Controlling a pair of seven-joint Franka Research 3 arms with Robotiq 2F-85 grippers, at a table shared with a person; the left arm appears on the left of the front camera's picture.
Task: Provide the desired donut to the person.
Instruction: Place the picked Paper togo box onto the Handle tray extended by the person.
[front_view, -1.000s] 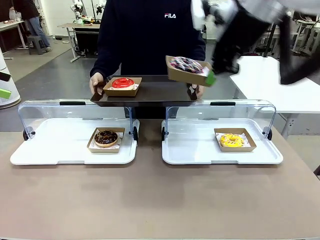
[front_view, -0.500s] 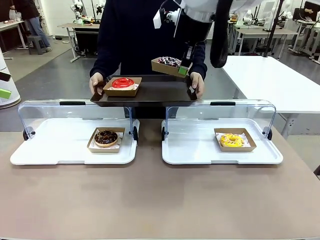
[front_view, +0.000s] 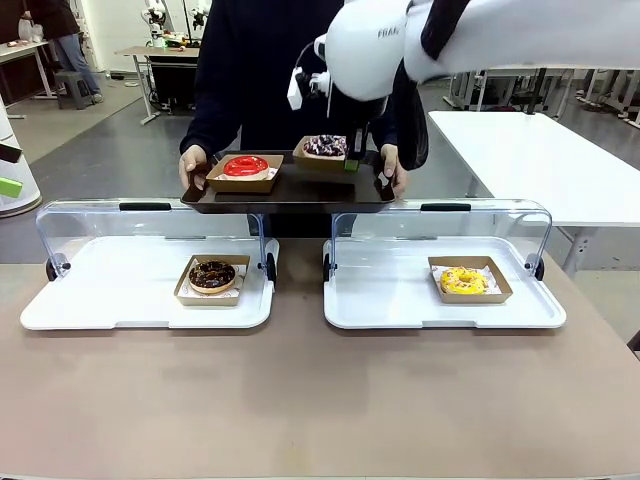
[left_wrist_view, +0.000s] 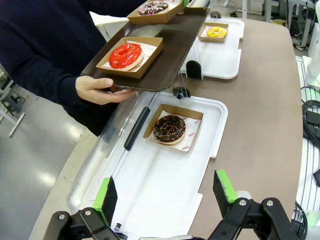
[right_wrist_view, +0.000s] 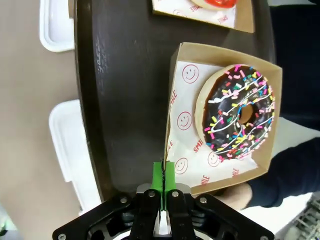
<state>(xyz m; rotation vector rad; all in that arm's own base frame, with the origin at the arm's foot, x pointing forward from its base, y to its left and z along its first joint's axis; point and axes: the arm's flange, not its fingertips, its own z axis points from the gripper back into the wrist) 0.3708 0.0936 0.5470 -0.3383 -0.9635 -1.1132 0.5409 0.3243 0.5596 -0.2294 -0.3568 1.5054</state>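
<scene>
Right claw (right_wrist_view: 163, 176) pinching sprinkle donut's box (right_wrist_view: 227, 117) wall above tray (front_view: 300, 188).

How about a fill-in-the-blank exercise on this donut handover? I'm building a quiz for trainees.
1. The right pincer is shut on the wall of the carton holding the ____ donut.
2. The person holds the dark tray with ____ hands.
3. The red donut sits on the ____.
4. The left pincer hangs ____ above the white tray with the chocolate donut.

Missing words: sprinkled; both; dark tray; open
</scene>
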